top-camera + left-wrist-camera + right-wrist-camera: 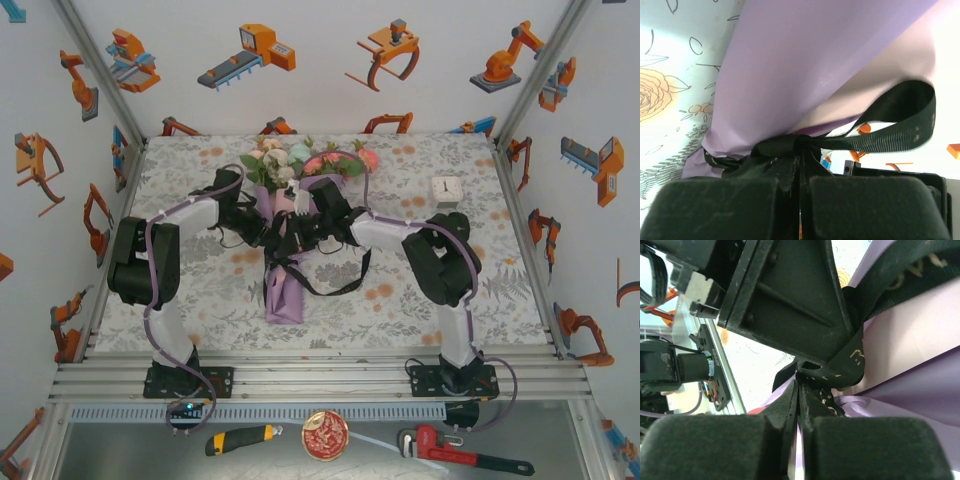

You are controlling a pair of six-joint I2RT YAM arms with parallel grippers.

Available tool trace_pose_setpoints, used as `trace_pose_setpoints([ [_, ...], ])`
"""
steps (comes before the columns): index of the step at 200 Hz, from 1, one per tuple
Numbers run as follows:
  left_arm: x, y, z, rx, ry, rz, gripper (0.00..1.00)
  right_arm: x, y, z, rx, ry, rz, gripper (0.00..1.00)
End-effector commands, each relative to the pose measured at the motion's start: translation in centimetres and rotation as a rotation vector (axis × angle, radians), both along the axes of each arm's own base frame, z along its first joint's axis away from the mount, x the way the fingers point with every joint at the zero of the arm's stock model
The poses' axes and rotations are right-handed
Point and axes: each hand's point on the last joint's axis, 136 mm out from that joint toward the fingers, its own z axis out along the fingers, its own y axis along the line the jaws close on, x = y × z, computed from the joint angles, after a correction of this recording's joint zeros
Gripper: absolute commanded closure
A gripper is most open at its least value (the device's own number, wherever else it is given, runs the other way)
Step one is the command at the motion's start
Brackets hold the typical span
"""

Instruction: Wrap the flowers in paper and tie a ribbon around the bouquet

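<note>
Floral tablecloth (670,100): ribbon (900,120) in tools (800,182) (799,425) (both)

A robot lab cell: white walls (320,90) printed with orange robot pictures, aluminium framing (320,375), a floral-clothed table (200,290).

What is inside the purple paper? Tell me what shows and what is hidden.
The flowers: pink, white and pale blue blooms with green leaves stick out of the far end of the paper. Their stems are hidden by the paper, which the ribbon binds.

Left arm (135,262) at nine o'clock, right arm (442,262) at three: white links, black joints, purple cables; left end effector (800,182) has black pads.
</note>
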Motion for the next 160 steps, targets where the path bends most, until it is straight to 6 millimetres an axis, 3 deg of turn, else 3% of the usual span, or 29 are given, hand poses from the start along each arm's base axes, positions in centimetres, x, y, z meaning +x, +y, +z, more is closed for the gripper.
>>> trace_pose_setpoints([
  [1, -0.6, -0.6, -0.8, -0.051, 0.035, 0.038, 1.00, 0.0, -0.2, 3.0, 0.042, -0.043, -0.008, 0.85],
  [66, -1.9, -1.0, -2.2, -0.039, 0.064, -0.002, 1.00, 2.1, -3.6, 5.2, 0.033, -0.105, -0.114, 0.67],
  [90, -1.8, -1.0, -2.2, -0.038, 0.066, -0.004, 1.00, 2.5, -5.6, 4.5, -0.016, -0.125, -0.171, 0.69],
  [122, -1.6, -1.2, -2.2, -0.038, 0.067, -0.007, 1.00, 2.5, -7.3, 2.4, -0.090, -0.148, -0.217, 0.79],
  [143, -1.6, -1.3, -2.1, -0.038, 0.068, -0.009, 1.00, 2.4, -7.9, 0.9, -0.126, -0.146, -0.237, 0.83],
  [160, -1.5, -1.1, -2.0, -0.031, 0.069, -0.013, 1.00, 1.9, -7.2, 0.3, -0.131, -0.165, -0.198, 0.84],
])
